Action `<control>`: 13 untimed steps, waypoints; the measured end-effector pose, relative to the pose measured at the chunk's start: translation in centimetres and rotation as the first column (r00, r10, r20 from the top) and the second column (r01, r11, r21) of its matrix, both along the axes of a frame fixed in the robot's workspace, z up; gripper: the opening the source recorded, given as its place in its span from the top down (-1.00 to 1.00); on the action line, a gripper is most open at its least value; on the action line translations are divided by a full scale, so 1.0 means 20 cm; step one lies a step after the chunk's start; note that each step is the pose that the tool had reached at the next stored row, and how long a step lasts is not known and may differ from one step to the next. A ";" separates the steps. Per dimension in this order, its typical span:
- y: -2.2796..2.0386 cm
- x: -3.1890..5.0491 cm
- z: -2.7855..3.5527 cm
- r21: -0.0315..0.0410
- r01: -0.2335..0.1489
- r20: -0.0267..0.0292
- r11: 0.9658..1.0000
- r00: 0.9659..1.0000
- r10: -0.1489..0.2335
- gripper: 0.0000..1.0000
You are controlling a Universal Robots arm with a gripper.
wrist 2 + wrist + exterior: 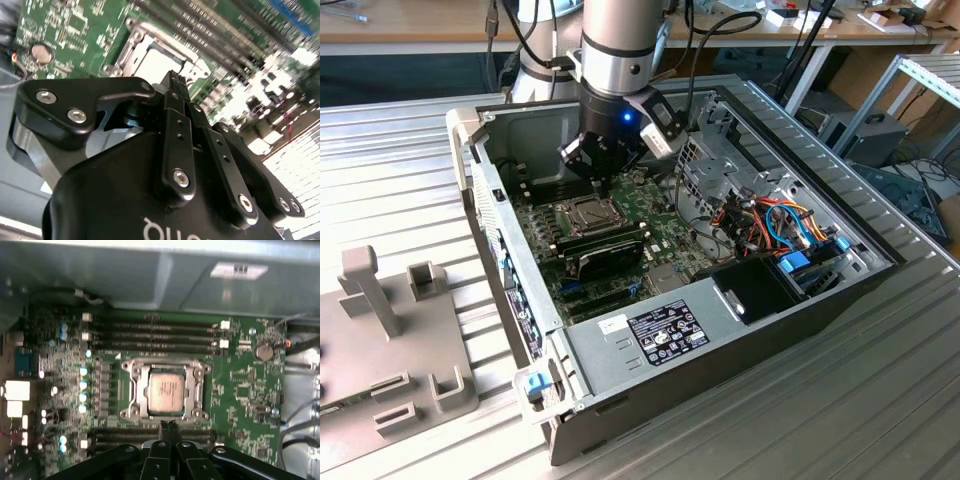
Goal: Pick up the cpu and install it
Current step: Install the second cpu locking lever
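My gripper (168, 426) is closed with nothing between its fingers (172, 85); in both wrist views the two black tips are pressed together, and no chip is pinched there; I hang above the green board (240, 390) inside the open computer case (650, 345), apart from it, with the fingertips over the edge of the socket frame (131, 390); the cpu (166, 392) lies flat in that socket, its dull silver top facing up, ringed by the metal frame on all sides; in the second wrist view the same chip (155, 65) shows just past my fingertips, pale and square; beside the socket run the long dark memory slots (155, 332), four in a row on one side and more on the side nearest my fingers; a round coin battery (263, 351) sits on the board well off from the socket; in the exterior view my arm (620, 50) comes down over the middle of the case, and the socket with the chip (590, 211) lies just below my fingers; a black expansion card (605, 255) stands near it; coloured cables (780, 225) bunch toward the exterior view's right; the case rests on a ribbed metal table (400, 160), with a grey holder (380, 330) at the exterior view's left.
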State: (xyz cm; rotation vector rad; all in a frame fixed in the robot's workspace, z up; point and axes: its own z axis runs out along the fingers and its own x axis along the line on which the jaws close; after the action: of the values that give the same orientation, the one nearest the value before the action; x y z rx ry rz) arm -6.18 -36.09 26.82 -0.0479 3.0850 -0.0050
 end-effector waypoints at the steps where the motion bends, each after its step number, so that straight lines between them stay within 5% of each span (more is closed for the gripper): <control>1: -0.013 0.000 0.000 0.000 0.000 0.000 1.000 1.000 0.000 0.79; 13: -0.027 -0.043 -0.029 0.000 0.000 0.000 1.000 1.000 0.000 0.79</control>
State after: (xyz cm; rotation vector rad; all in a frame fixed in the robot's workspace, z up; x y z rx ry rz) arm -7.04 -36.64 26.23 -0.0478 3.0850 -0.0049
